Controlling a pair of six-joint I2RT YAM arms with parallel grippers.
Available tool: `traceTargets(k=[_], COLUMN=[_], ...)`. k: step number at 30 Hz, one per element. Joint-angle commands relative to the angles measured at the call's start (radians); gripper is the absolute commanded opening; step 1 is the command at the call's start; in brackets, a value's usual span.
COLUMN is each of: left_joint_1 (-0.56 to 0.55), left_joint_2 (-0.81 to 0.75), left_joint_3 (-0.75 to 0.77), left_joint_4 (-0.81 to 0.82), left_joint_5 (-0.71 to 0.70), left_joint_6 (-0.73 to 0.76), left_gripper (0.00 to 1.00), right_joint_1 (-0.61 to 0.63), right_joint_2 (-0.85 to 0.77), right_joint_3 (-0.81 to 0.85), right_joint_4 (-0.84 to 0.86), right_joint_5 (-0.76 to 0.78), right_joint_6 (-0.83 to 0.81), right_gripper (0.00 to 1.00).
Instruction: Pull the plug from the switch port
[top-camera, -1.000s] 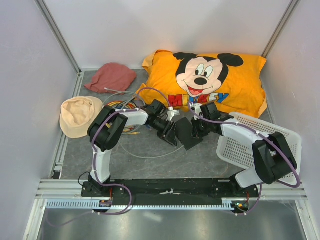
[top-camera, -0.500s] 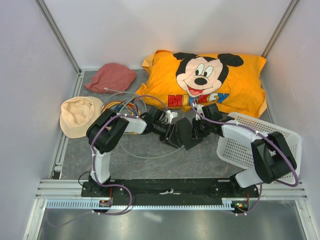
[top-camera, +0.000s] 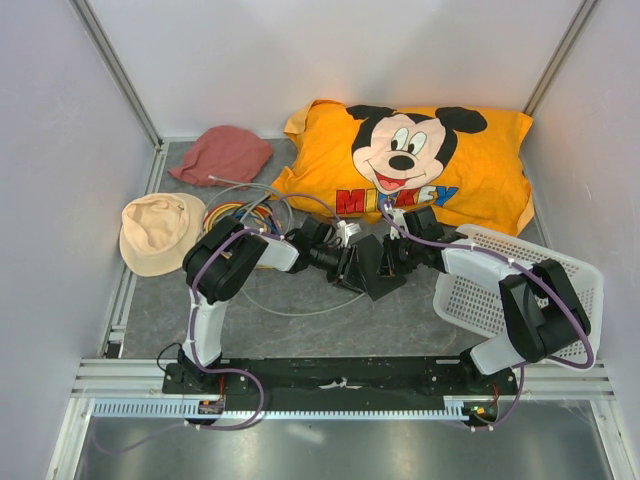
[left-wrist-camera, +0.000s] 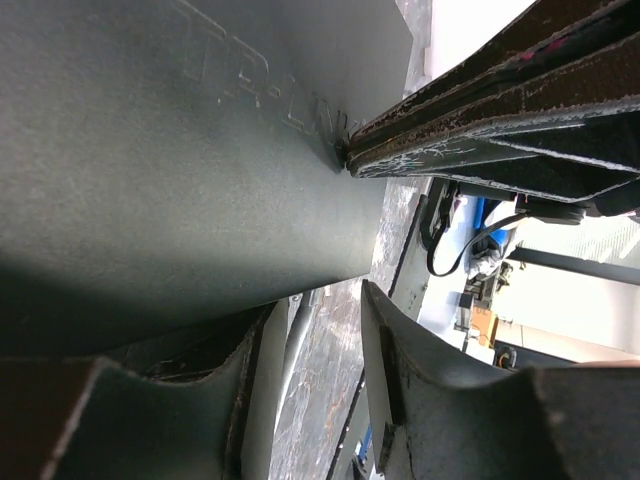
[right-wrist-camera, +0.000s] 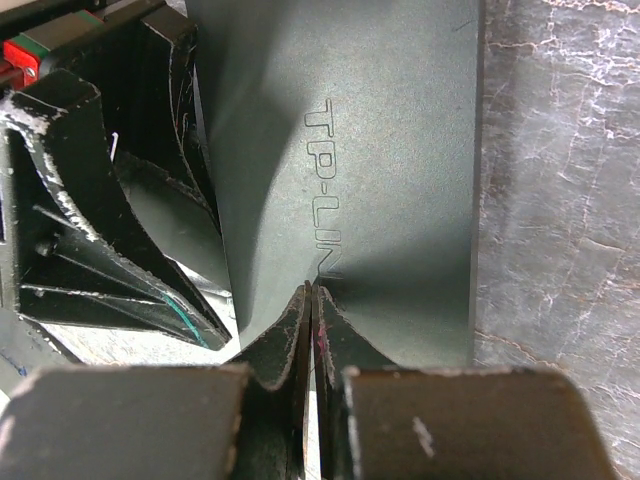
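Note:
The switch (top-camera: 372, 270) is a flat matte black box on the grey floor in front of the pillow. It also fills the left wrist view (left-wrist-camera: 180, 170) and the right wrist view (right-wrist-camera: 390, 180), with raised lettering on its top. My right gripper (top-camera: 393, 258) is shut, its tips (right-wrist-camera: 311, 290) pressed onto the switch's top face. My left gripper (top-camera: 348, 268) is at the switch's left edge, open (left-wrist-camera: 315, 305), with a thin grey cable (left-wrist-camera: 292, 345) running between its fingers beside the left one. The plug is hidden.
An orange Mickey pillow (top-camera: 420, 170) lies behind the switch. A white mesh basket (top-camera: 520, 290) stands at the right. A beige hat (top-camera: 158, 232), a red hat (top-camera: 222, 153) and a bundle of coloured cables (top-camera: 240, 212) lie at the left. A white cable loop (top-camera: 290, 312) lies in front.
My left gripper has moved right, closer against the switch's left edge. The right gripper has stayed on the switch.

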Motion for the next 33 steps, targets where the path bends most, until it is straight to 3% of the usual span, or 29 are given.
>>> traceTargets(k=[1, 18, 33], left_joint_1=[-0.013, -0.011, -0.011], left_joint_2=[0.062, 0.077, 0.088], left_joint_3=[-0.011, -0.050, -0.027], left_joint_4=[-0.020, 0.014, -0.017], left_joint_5=[-0.068, -0.022, -0.026], left_joint_6=[0.009, 0.127, 0.132], left_gripper=[0.43, 0.39, 0.25], right_joint_1=[0.007, 0.007, 0.006], right_joint_2=[0.056, 0.053, 0.051], right_joint_3=[-0.035, -0.044, -0.056], right_joint_4=[-0.075, -0.062, -0.047], right_joint_5=[0.041, 0.038, 0.035], right_joint_6=[-0.008, -0.007, -0.004], right_gripper=[0.07, 0.09, 0.11])
